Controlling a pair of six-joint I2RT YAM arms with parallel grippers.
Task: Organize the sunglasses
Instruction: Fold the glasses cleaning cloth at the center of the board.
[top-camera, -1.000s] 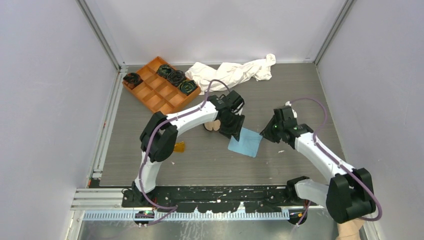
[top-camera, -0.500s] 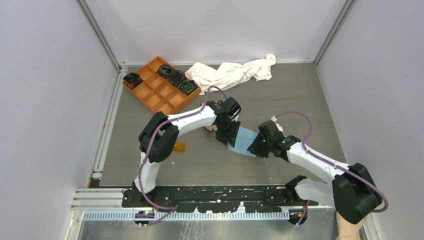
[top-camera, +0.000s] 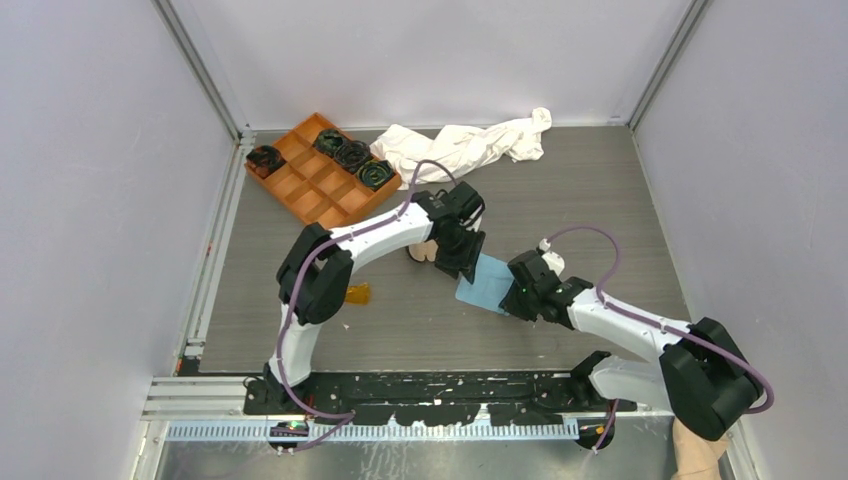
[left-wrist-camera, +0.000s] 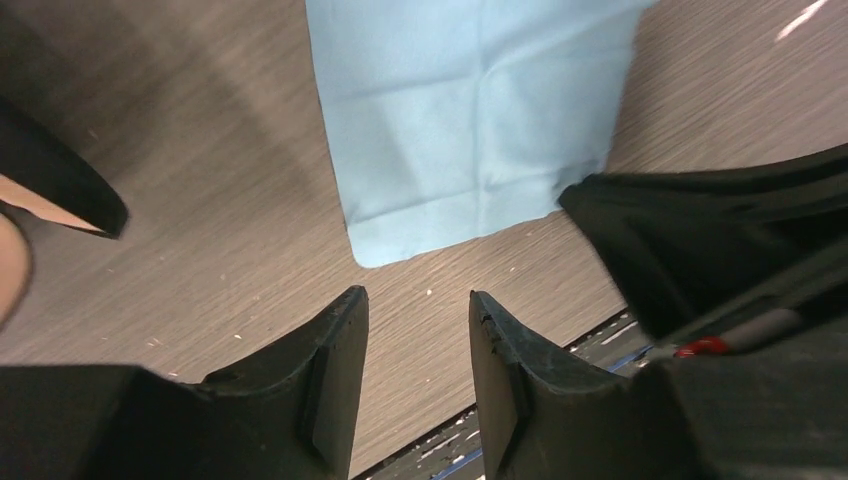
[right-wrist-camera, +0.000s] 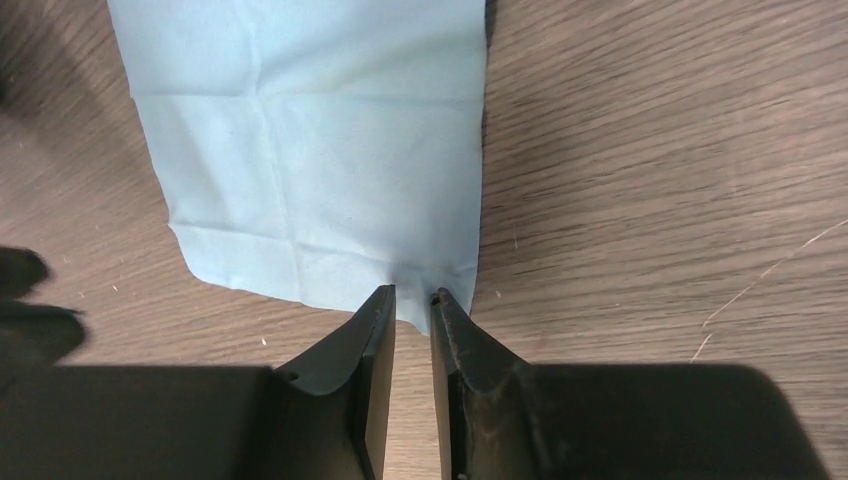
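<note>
**Sunglasses (top-camera: 359, 294) lie on table (top-camera: 600, 190), apart from both claws**

The sunglasses rest on the near-left part of the table, just beside the left arm's elbow, which partly hides them. To their right, the right gripper (right-wrist-camera: 412, 300) is down at the table. Its jaws are narrow and pinch the near edge of the blue cloth (right-wrist-camera: 320, 150), which puckers at the fingertips. The rest of the cloth lies flat. Just beyond, the left gripper (left-wrist-camera: 415, 305) hangs over the cloth's corner, jaws moderately apart with nothing between them. The case (top-camera: 424, 251) lies open, beige lining up, just left of that gripper and partly under the arm. At the far left stands an orange tray (top-camera: 336, 196) with dark round items in several compartments. A white rag (top-camera: 470, 143) lies beside it.
</note>
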